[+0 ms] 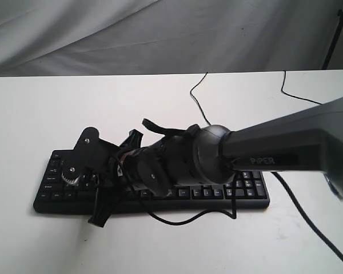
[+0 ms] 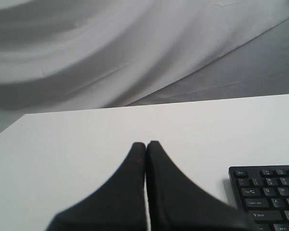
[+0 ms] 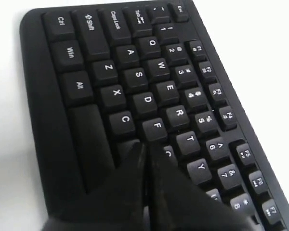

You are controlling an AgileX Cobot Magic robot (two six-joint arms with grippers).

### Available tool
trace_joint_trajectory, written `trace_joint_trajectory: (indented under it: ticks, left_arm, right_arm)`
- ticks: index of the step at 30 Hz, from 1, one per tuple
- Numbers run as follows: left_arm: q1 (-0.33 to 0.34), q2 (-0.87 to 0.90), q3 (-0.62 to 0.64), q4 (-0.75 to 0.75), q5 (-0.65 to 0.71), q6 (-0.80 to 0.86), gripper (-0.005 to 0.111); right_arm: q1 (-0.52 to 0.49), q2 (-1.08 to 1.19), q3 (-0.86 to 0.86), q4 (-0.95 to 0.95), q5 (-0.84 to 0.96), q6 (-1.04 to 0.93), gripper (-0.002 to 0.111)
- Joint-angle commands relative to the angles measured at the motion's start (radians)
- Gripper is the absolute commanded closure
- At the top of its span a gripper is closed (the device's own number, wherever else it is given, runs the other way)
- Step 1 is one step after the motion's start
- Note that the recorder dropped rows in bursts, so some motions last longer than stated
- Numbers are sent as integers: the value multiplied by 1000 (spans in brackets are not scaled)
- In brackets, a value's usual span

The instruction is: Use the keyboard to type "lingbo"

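Low over keyboard (image 3: 135,96), right end effector (image 3: 145,147) fully closed.

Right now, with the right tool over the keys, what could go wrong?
The shut right tool aims between F and G on the keyboard; it might press the wrong key or two together. A thin black cable loops by the front edge under the arm and might snag.

The right arm (image 1: 286,145) reaches across the black keyboard (image 1: 248,191) on the white counter (image 1: 34,108), its end effector (image 1: 100,208) above the left-hand keys
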Motion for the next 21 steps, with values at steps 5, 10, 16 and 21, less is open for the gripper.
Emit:
trace_joint_trajectory:
  ticks: [5, 10, 16, 21]
  left_arm:
    - [-4, 3, 5, -1, -4, -3, 106]
    - [-4, 3, 5, -1, -4, -3, 106]
    - [-4, 3, 5, -1, -4, -3, 106]
    - [-4, 3, 5, -1, -4, -3, 106]
  right_arm:
    - [2, 7, 5, 5, -14, 2, 108]
    - [2, 7, 5, 5, -14, 2, 108]
    - [2, 7, 5, 5, -16, 2, 108]
    - [-7, 30, 5, 5, -38, 2, 108]
